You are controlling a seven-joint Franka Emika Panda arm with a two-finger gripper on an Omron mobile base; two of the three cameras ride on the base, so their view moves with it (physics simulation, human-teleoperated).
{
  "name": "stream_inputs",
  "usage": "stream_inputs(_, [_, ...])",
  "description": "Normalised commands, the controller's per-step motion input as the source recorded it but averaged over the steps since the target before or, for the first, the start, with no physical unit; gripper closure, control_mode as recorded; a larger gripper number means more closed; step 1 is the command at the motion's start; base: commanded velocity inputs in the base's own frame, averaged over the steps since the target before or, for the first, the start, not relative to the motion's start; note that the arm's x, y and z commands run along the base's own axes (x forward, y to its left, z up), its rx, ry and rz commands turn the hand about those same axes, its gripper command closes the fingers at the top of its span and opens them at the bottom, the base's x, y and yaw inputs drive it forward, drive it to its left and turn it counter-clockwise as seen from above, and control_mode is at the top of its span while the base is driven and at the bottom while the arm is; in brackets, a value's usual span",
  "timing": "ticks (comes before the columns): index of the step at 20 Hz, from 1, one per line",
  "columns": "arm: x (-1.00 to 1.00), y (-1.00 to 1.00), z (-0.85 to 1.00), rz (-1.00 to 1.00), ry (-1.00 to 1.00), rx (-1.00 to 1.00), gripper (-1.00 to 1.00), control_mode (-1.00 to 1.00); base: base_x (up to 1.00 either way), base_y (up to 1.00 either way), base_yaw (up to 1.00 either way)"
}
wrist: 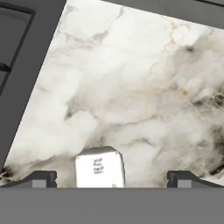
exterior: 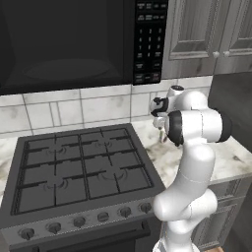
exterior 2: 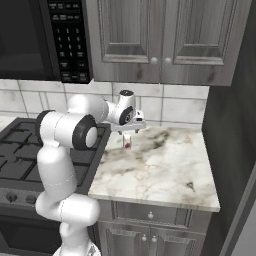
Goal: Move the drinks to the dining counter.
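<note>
One of the drinks, a small pale carton (exterior 2: 127, 142) with a red mark, stands near the back left of the small marble worktop (exterior 2: 165, 172), close to the stove. My gripper (exterior 2: 128, 133) hangs just above it, pointing down, jaws wide open and empty. In the hand view the carton (wrist: 99, 168) sits between the two dark fingertips (wrist: 40, 178), a little left of the middle of my gripper (wrist: 113, 179) and touching neither tip. From the left base view the gripper (exterior: 160, 124) is beside the arm's elbow. The dining counter is out of view.
A black gas stove (exterior: 78, 167) borders the worktop on the left, with a dark microwave (exterior: 64, 44) over it. Grey wall cabinets (exterior 2: 160, 40) hang above the worktop. A tall dark panel (exterior 2: 235, 125) closes its right side. A tiled wall (exterior 2: 180, 107) stands behind.
</note>
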Motion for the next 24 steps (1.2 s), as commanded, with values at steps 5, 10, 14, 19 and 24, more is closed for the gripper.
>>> stream_inputs(5, [-0.21, 0.00, -0.03, 0.05, 0.00, 0.00, -1.00, -1.00, 0.00, 0.00, 0.00])
stream_inputs(10, [0.01, 0.00, -0.14, 0.09, 0.00, 0.00, -1.00, -1.00, 0.00, 0.00, 0.00])
stream_inputs(14, [0.03, 0.00, -0.16, 0.09, 0.00, 0.00, -1.00, -1.00, 0.00, 0.00, 0.00])
stream_inputs(19, [0.06, 0.00, -0.20, 0.07, 0.00, 0.00, -1.00, -1.00, 0.00, 0.00, 0.00])
stream_inputs(24, [0.28, 0.00, -0.11, 0.05, 0.00, 0.00, -1.00, -1.00, 0.00, 0.00, 0.00])
